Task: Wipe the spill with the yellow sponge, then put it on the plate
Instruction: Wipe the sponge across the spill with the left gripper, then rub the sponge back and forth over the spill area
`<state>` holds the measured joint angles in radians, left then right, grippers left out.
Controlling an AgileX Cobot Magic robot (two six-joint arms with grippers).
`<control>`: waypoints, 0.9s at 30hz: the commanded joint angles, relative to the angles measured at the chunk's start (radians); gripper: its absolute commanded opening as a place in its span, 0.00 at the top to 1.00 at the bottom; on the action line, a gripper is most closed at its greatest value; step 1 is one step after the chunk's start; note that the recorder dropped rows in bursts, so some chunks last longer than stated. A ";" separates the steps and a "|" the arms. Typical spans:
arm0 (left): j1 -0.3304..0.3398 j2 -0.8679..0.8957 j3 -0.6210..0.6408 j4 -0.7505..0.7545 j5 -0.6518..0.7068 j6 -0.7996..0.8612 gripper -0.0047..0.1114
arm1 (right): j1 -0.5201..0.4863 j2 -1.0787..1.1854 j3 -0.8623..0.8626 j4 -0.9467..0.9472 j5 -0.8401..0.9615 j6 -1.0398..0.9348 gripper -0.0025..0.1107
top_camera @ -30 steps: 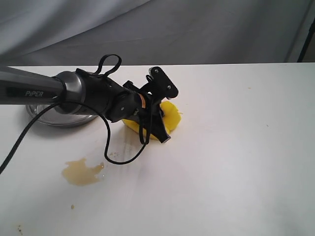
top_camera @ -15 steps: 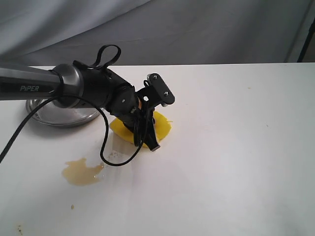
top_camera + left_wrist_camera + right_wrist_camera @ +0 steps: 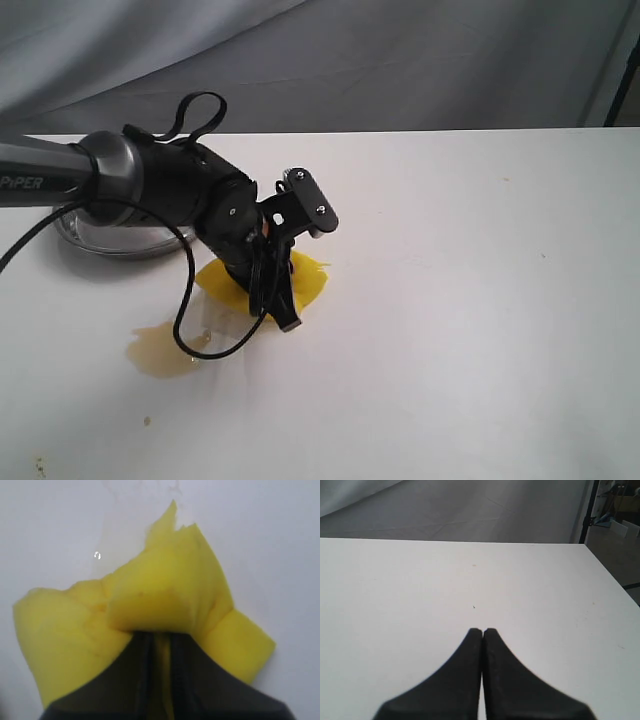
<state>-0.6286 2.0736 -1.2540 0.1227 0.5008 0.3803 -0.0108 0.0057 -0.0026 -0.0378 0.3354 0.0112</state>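
Observation:
My left gripper (image 3: 262,278) is shut on the yellow sponge (image 3: 308,281), pinching the foam into folds and pressing it against the white table. In the left wrist view the squeezed sponge (image 3: 165,600) bulges around the dark fingers (image 3: 145,665). The amber-brown spill (image 3: 165,350) lies just left of and in front of the sponge, a small gap apart. The steel plate (image 3: 75,236) sits at the back left, mostly hidden behind the arm. My right gripper (image 3: 482,631) is shut on nothing, above bare table, and is out of the exterior view.
A black cable (image 3: 200,340) loops from the left arm down over the table, close to the spill. A few tiny brown specks (image 3: 147,421) dot the table in front. The table's back edge (image 3: 450,130) meets a grey curtain.
The left gripper has dragged the sponge left and toward the front across the table, closing most of the distance to the spill. The spill looks unchanged.

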 commanded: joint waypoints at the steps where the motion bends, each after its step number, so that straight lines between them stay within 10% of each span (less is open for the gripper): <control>1: 0.000 -0.036 0.082 -0.058 0.165 -0.008 0.96 | 0.002 -0.006 0.003 0.003 -0.002 -0.003 0.98; 27: 0.000 -0.163 0.264 -0.086 0.124 -0.031 0.96 | 0.002 -0.006 0.003 0.003 -0.002 -0.003 0.98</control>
<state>-0.6286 1.9011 -1.0183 0.0605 0.5171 0.3663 -0.0108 0.0057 -0.0026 -0.0378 0.3354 0.0112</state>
